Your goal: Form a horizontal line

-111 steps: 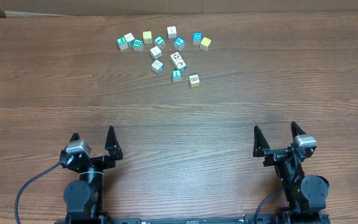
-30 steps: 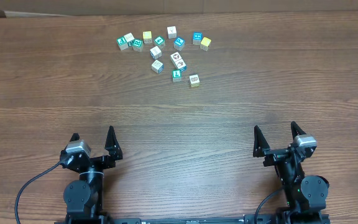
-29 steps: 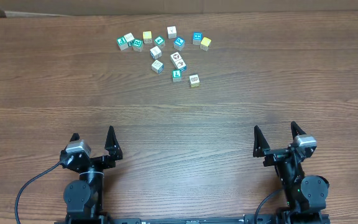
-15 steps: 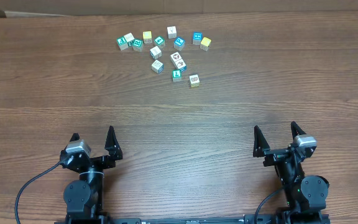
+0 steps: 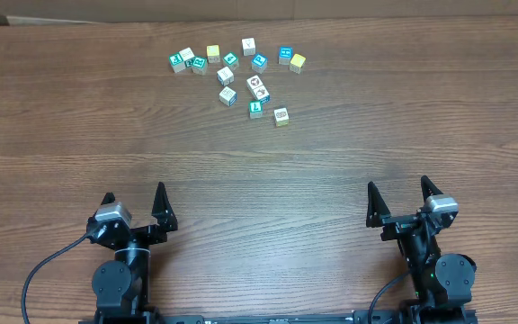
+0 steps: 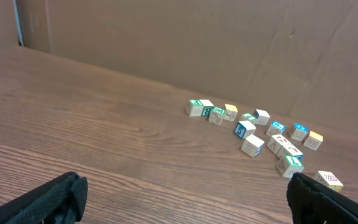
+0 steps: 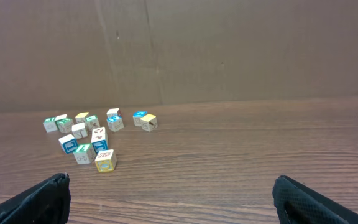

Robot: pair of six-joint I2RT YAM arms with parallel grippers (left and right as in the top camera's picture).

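Bare table point(image 5: 268, 171) stretches ahead of the spread jaws of the left gripper point(image 5: 134, 193) and right gripper point(image 5: 397, 184). Far ahead, a tight cluster of cubes point(image 5: 257, 87) stands in the way, rightward of the left jaws and leftward of the right jaws, with a brown wall point(image 6: 166, 43) behind it.

Matt wood-grain table point(image 5: 61, 135) w/ printed wood cubes point(image 5: 226, 76).

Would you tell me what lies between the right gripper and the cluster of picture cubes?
Nothing: only bare wooden table separates the right gripper from the picture cubes, clearest in the overhead view.
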